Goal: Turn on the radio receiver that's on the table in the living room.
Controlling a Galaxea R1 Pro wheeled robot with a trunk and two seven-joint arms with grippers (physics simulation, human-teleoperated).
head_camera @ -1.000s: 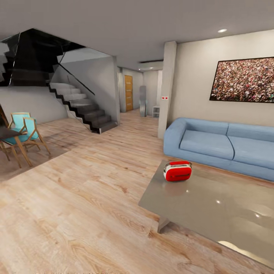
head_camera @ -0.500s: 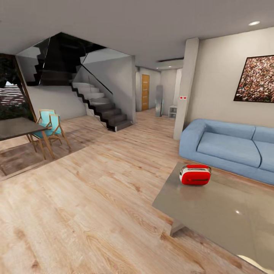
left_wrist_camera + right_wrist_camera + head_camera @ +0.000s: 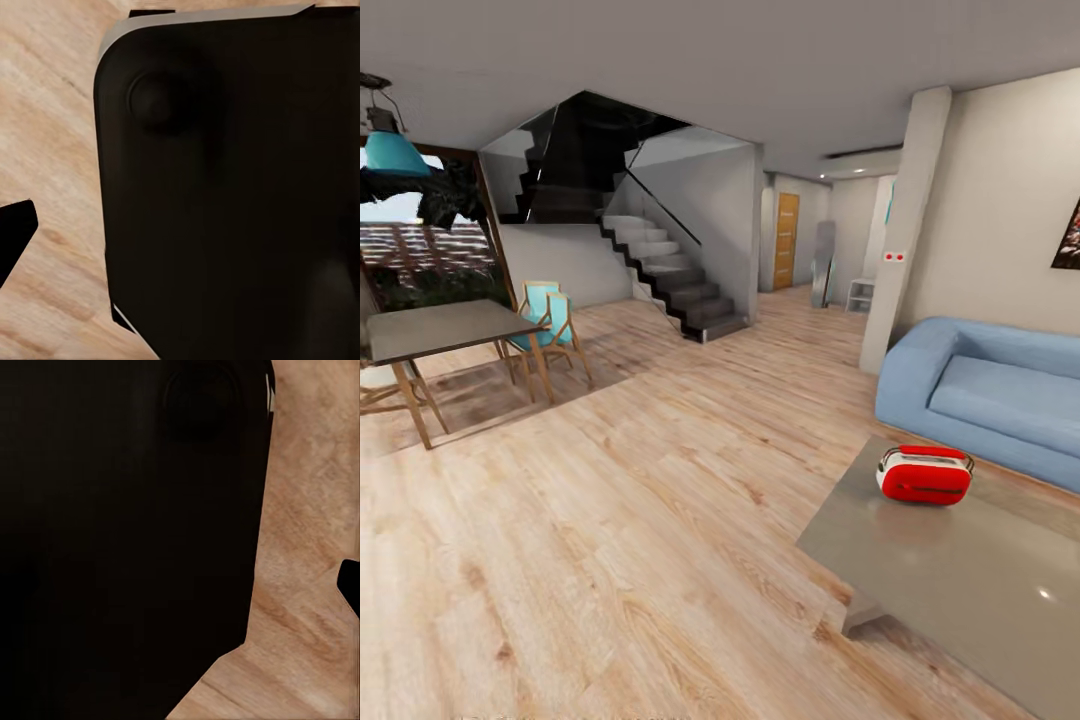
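The radio receiver (image 3: 925,475) is a small red rounded case with a white top band. It lies on the far left corner of the low glossy grey-brown table (image 3: 960,580), at the right of the head view. Behind the table stands the blue sofa (image 3: 990,385) of the living room. In the left wrist view a black finger-like tip (image 3: 15,234) juts in over the wood floor beside a large black body panel (image 3: 225,187). The right wrist view has a similar black tip (image 3: 351,585) and panel (image 3: 127,532). Neither view lets me tell how the jaws stand.
Wide wood floor (image 3: 640,520) stretches between me and the table. A dark dining table (image 3: 445,328) with teal chairs (image 3: 550,320) stands at the left. Stairs (image 3: 670,275) rise at the back, with a pillar (image 3: 900,230) near the sofa's end.
The whole head view has swung to the left, so the radio, table and sofa sit further right in the picture. The radio keeps its place on the table.
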